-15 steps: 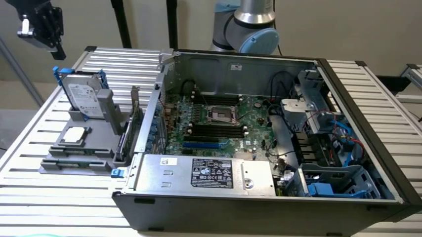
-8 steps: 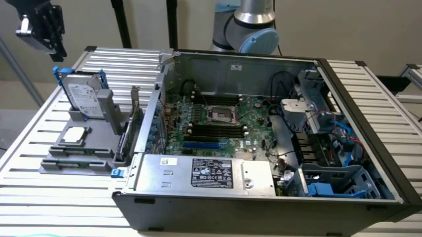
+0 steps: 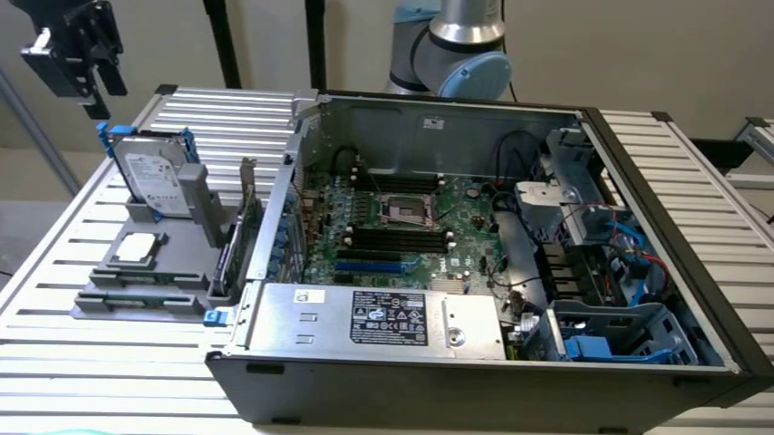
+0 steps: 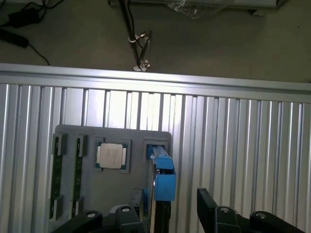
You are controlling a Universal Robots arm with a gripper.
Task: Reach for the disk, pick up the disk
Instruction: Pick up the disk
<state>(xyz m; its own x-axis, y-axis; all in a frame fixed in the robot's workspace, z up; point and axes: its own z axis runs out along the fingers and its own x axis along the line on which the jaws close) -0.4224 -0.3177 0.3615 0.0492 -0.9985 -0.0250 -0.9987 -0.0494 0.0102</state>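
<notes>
The disk stands upright on its edge in a grey holder at the exterior view's left, label facing out, with a blue bracket around it. My gripper hangs in the air a short way above it, slightly toward the exterior view's left. In the wrist view I look down on the disk's blue top edge. My gripper is open, and its two black fingers stand apart on either side of that edge with nothing held.
The holder also carries a small square silver chip and memory sticks. An open computer case with a silver box stands just beside the holder on the slatted metal table. Beyond the table edge is floor with cables.
</notes>
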